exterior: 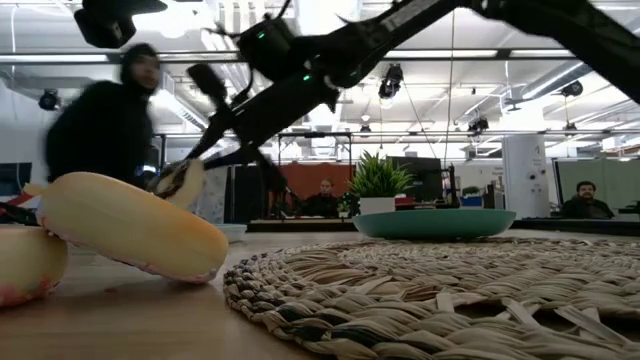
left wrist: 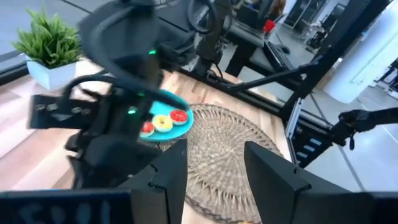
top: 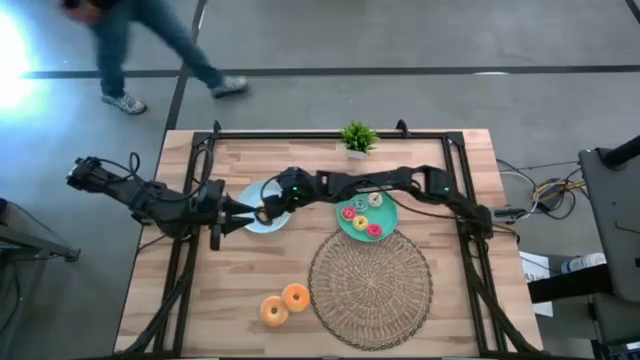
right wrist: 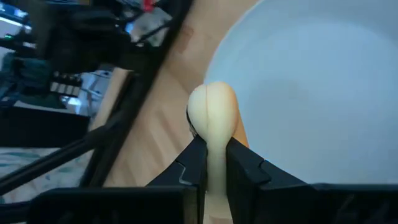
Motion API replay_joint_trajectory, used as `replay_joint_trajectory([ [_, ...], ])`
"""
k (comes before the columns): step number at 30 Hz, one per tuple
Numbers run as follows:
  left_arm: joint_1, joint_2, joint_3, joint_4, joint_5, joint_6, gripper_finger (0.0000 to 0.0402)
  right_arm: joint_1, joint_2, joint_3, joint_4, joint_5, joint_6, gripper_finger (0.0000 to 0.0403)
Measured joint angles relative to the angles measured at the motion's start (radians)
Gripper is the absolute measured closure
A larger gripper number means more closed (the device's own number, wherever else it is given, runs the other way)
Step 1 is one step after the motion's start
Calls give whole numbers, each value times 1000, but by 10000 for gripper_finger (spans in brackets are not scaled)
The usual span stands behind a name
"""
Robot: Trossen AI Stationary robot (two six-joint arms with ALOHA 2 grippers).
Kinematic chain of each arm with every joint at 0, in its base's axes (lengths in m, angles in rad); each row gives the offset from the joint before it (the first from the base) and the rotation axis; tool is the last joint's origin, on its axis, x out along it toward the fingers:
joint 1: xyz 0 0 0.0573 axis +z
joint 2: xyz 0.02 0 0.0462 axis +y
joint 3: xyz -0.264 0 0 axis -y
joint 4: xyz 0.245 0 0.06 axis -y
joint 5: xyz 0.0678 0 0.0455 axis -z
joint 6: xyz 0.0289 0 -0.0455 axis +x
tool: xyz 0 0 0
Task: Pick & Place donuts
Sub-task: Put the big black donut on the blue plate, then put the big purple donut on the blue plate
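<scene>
A tan donut [right wrist: 212,109] stands edge-on in my right gripper [right wrist: 211,154], which is shut on it above the pale blue plate [right wrist: 311,93]. In the high view that gripper [top: 270,208] reaches from the right across to the blue plate [top: 268,224]. My left gripper [left wrist: 214,171] is open and holds nothing. It hovers at the plate's left edge [top: 243,212]. Several small iced donuts [top: 360,213] lie on the green plate [top: 388,225]. Two large donuts [top: 283,303] lie on the table left of the woven mat [top: 370,290]. My right gripper pinches the donut by its rim [right wrist: 210,144] between the two fingers [right wrist: 245,163], the ring edge-on and sticking out past the fingertips. The fingers slant down from the table's right side. The donut [exterior: 184,180] is lifted clear, above the blue plate.
A potted plant [top: 357,138] stands at the far edge. Black frame rails [top: 190,260] run along both table sides. A person [top: 150,45] walks on the floor beyond the far edge. Bare wood [top: 230,270] lies near the two large donuts.
</scene>
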Motion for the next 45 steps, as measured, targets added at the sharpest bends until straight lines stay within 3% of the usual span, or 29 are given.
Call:
replay_joint_trajectory([
  [7, -10, -44, 0, -55, 0, -19, 269, -6, 147, 258, -275, 5, -110, 369],
  [11, -10, -72, 0, -101, -1, -19, 269, -4, 182, 358, -418, 89, -165, 369],
  [21, -10, -125, -4, -177, -5, -13, 269, -21, 196, 381, -574, 138, -209, 365],
  [28, -9, -145, -7, -183, -7, 5, 269, -18, 193, 403, -621, 165, -232, 293],
  [35, -9, -151, -7, -184, -5, 8, 269, -5, 176, 412, -804, 288, -272, 213],
  [45, -9, -151, -7, -184, -4, 3, 269, 29, 155, 459, -928, 429, -382, 173],
])
